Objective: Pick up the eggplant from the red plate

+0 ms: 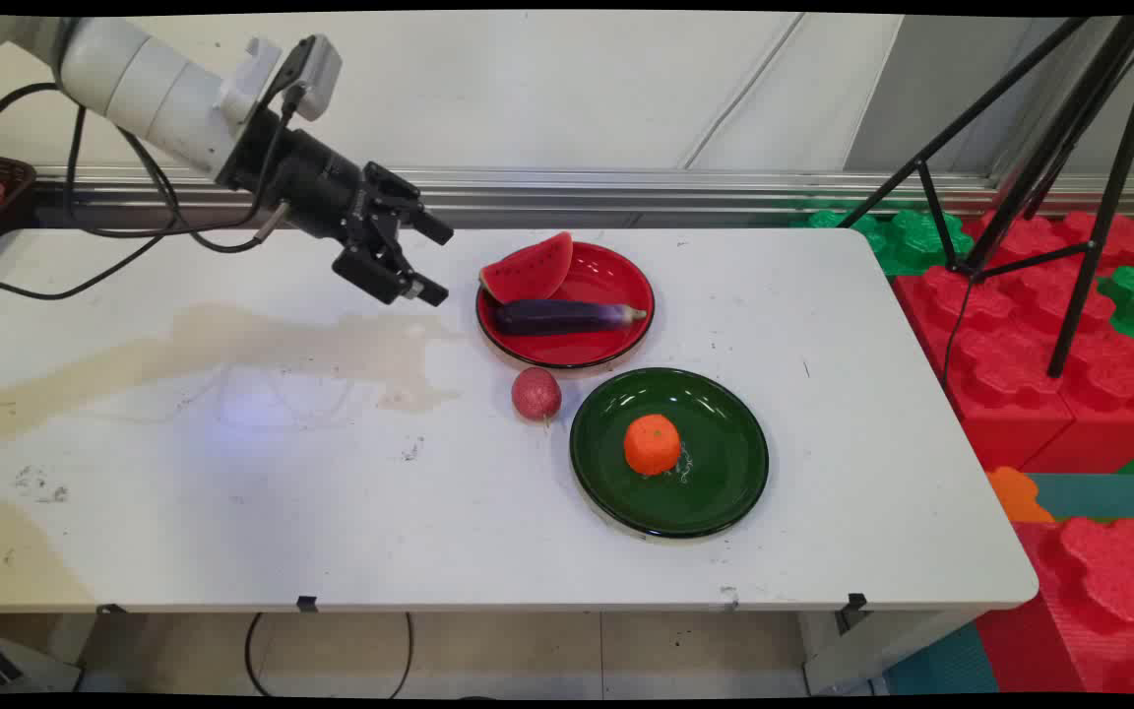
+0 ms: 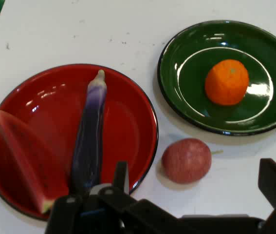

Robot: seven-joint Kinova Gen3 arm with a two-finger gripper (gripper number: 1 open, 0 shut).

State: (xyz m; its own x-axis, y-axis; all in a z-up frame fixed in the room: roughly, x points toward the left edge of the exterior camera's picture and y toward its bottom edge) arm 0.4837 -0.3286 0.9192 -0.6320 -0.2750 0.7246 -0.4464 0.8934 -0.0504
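Gripper (image 1: pixel 426 261) hangs above the table, fingers spread, empty, left of the red plate (image 1: pixel 626 340); eggplant (image 1: pixel 567 316) nearest.

White surface (image 1: pixel 232 512), the arm's tan shadow at left. Pale panelled wall (image 1: pixel 577 89) behind. Black tripod (image 1: pixel 1069 177) stands right, over red and green foam blocks (image 1: pixel 1039 325). Tiled floor (image 1: pixel 528 650) below.
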